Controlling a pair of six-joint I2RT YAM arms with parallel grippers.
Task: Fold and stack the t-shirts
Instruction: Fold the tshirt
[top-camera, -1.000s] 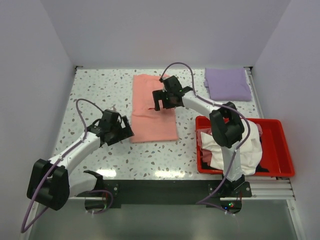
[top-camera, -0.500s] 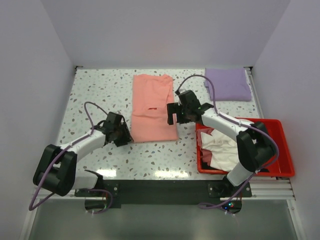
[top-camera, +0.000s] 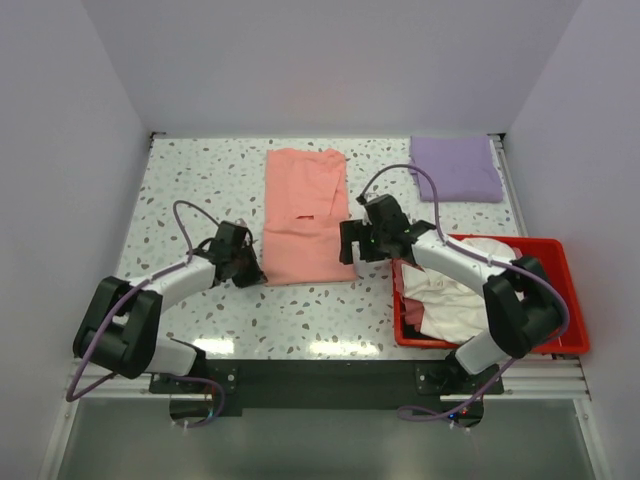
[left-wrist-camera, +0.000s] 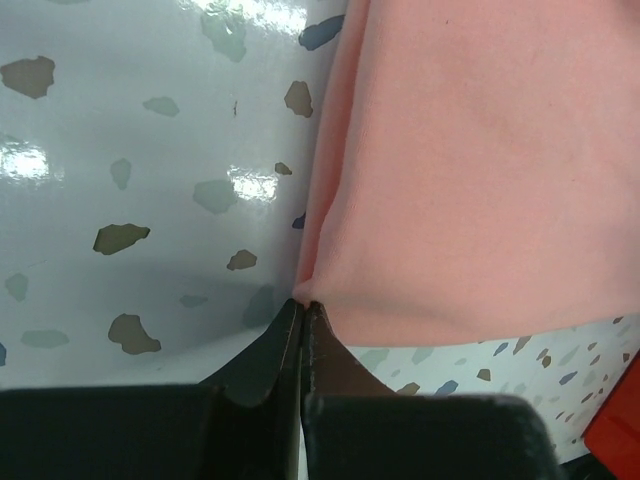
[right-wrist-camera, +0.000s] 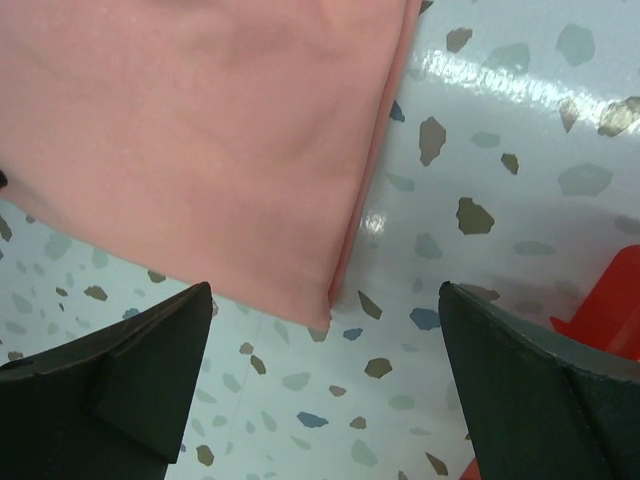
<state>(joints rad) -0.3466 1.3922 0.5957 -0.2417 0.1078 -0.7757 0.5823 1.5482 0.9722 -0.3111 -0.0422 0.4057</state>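
**Left jaws clamped on the pink shirt's (top-camera: 305, 215) near-left corner**

Within the last second the left jaws went from wide apart to pressed together on that corner, the shirt lying as a long strip in the middle of the counter (top-camera: 190, 180). The right arm (top-camera: 440, 250) swung from the strip's far half down to its near-right corner, its jaws spread wide above the cloth and gripping nothing. Once that corner was taken too, the strip looked ready to be folded across. The lavender shirt (top-camera: 455, 168) sat folded at the far right, and more shirts waited in the red bin (top-camera: 560, 300)

Central t-shirt (top-camera: 305, 215) lies flat on the table (top-camera: 200, 180). Corner t-shirt (top-camera: 455, 168) sits behind and right of it. Bin (top-camera: 555, 295), near right, holds heaped t-shirts (top-camera: 440, 305).
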